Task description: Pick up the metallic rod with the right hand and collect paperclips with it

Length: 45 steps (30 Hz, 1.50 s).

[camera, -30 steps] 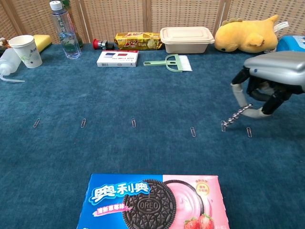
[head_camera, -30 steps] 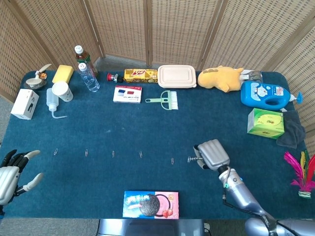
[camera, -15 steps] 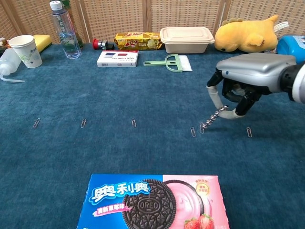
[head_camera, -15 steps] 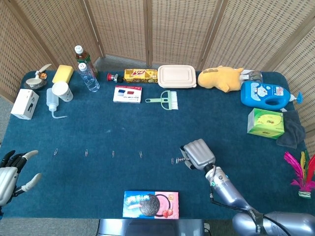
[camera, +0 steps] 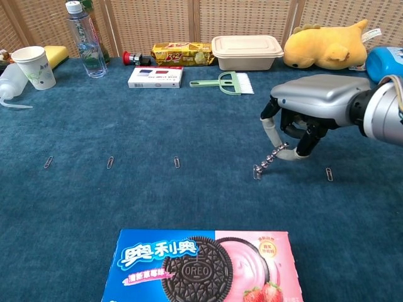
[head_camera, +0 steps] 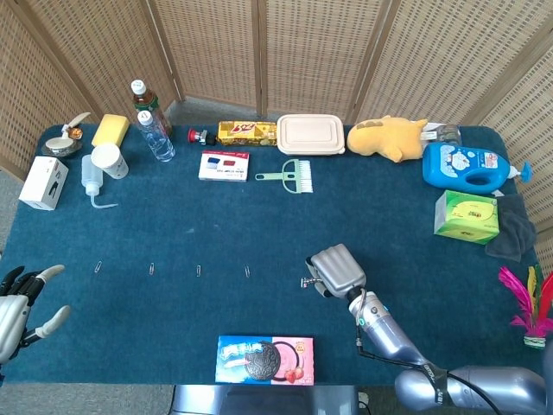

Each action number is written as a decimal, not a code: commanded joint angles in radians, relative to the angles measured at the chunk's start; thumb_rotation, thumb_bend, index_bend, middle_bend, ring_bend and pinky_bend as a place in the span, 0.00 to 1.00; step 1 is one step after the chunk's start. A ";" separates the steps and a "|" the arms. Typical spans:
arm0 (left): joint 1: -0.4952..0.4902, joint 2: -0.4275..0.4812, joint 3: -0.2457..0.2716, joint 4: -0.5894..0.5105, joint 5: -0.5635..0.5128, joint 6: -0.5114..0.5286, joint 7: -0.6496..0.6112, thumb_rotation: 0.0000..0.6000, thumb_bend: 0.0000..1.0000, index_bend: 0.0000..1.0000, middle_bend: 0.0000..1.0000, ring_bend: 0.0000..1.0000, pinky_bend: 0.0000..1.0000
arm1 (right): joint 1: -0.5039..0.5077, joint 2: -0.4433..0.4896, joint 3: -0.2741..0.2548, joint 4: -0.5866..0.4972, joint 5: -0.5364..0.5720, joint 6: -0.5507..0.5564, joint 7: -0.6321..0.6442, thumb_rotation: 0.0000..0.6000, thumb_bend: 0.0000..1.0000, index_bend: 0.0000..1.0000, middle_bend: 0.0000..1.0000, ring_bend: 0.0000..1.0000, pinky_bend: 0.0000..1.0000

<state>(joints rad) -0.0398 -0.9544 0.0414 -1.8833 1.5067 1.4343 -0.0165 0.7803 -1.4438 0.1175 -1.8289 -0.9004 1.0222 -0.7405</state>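
Now rod [camera: 272, 157] in right robot hand [camera: 301, 117]

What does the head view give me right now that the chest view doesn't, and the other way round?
Only the head view shows the left hand, open at the table's near-left corner, plus the green box and feather toy on the right. Only the chest view shows a paperclip lying past the right hand, and the rod tip meeting another paperclip. Both show the right hand holding the rod, paperclips to its left, and the Oreo box.
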 commanded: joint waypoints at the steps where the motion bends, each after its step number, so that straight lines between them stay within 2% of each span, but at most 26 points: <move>1: 0.001 -0.002 0.001 0.003 0.001 0.001 -0.004 0.00 0.24 0.14 0.21 0.17 0.04 | 0.005 -0.004 -0.003 0.000 0.007 0.005 -0.005 1.00 0.41 0.64 0.91 0.87 0.70; 6: 0.002 -0.004 0.002 0.007 0.004 0.001 -0.007 0.00 0.24 0.13 0.21 0.17 0.04 | 0.013 -0.002 0.000 -0.006 0.013 0.015 -0.004 1.00 0.41 0.64 0.91 0.87 0.70; 17: -0.001 -0.009 0.001 0.011 0.002 -0.006 -0.007 0.00 0.24 0.13 0.21 0.17 0.04 | 0.011 0.074 0.062 -0.001 0.044 0.055 0.066 1.00 0.41 0.64 0.91 0.87 0.70; 25: 0.001 -0.011 0.003 0.015 -0.001 -0.007 -0.011 0.01 0.24 0.13 0.21 0.17 0.04 | 0.009 0.089 0.088 0.045 0.079 0.060 0.111 1.00 0.41 0.63 0.91 0.87 0.70; 35: 0.015 -0.002 0.005 0.016 -0.003 0.011 -0.021 0.01 0.24 0.13 0.21 0.17 0.04 | 0.035 0.059 0.147 0.191 0.185 0.050 0.155 1.00 0.41 0.62 0.90 0.86 0.69; 37: 0.017 0.000 0.006 0.015 -0.004 0.011 -0.021 0.01 0.24 0.13 0.21 0.17 0.04 | 0.043 0.051 0.150 0.220 0.207 0.040 0.153 1.00 0.41 0.57 0.89 0.85 0.68; 40: 0.018 0.005 0.005 0.014 -0.006 0.013 -0.020 0.01 0.24 0.13 0.21 0.17 0.04 | 0.051 0.049 0.150 0.246 0.242 0.016 0.152 1.00 0.41 0.33 0.79 0.79 0.65; 41: 0.018 0.006 0.005 0.013 -0.007 0.012 -0.019 0.01 0.24 0.13 0.21 0.17 0.04 | 0.050 0.048 0.150 0.251 0.245 0.010 0.160 1.00 0.41 0.23 0.73 0.75 0.62; 42: 0.017 0.007 0.004 0.012 -0.008 0.011 -0.019 0.01 0.24 0.13 0.21 0.17 0.04 | 0.048 0.047 0.149 0.256 0.246 0.004 0.170 0.99 0.41 0.14 0.64 0.68 0.59; 43: 0.016 0.008 0.004 0.011 -0.009 0.010 -0.017 0.01 0.24 0.13 0.21 0.17 0.04 | 0.046 0.046 0.147 0.260 0.243 -0.002 0.178 0.96 0.41 0.09 0.57 0.61 0.56; 45: 0.014 0.008 0.003 0.007 -0.007 0.007 -0.014 0.01 0.24 0.13 0.21 0.17 0.04 | 0.042 0.045 0.144 0.268 0.231 -0.006 0.198 0.83 0.41 0.00 0.35 0.38 0.45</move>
<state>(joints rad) -0.0248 -0.9463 0.0444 -1.8753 1.4990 1.4421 -0.0308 0.8252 -1.3968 0.2638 -1.5679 -0.6618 1.0218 -0.5551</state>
